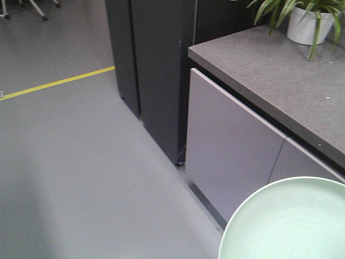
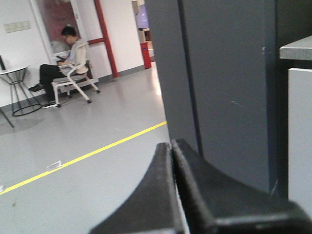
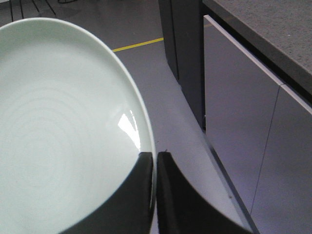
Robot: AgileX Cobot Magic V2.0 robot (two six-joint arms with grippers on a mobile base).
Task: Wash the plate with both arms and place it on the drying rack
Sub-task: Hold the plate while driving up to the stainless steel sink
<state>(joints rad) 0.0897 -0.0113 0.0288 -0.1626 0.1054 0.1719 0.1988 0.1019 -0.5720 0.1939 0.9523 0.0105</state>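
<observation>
The plate (image 3: 58, 131) is held in the air above the grey floor (image 1: 81, 178), and it is not resting on any surface. In the right wrist view it fills the side from 7 to 11 o'clock. Faint rings are seen in its pale green face, and a bright glare is seen near the rim. The rim is gripped at about 4 o'clock of the plate by the right gripper (image 3: 155, 157). Its two black jaws are closed on the rim, one on each face, with only the thin edge between them. In the front view the plate (image 1: 291, 221) is seen at 5 o'clock and is cut by the picture's edge.

In its own wrist view the left gripper (image 2: 171, 145) is seen at 6 o'clock. Its jaws are pressed together and nothing is held between them.

Beyond the plate, at 3 o'clock in the front view, pale cabinet doors (image 1: 226, 145) are seen under a dark speckled worktop (image 1: 280, 70). A white plant pot (image 1: 308, 24) with long green leaves stands on the worktop at 1 o'clock. A tall dark cabinet (image 1: 156, 70) stands at 12 o'clock, just beside the doors. A yellow line (image 1: 59, 82) is painted on the floor at 10 o'clock.

In the left wrist view a seated person (image 2: 66, 53) is seen far away at 10 o'clock, near a small round table (image 2: 14, 70).
</observation>
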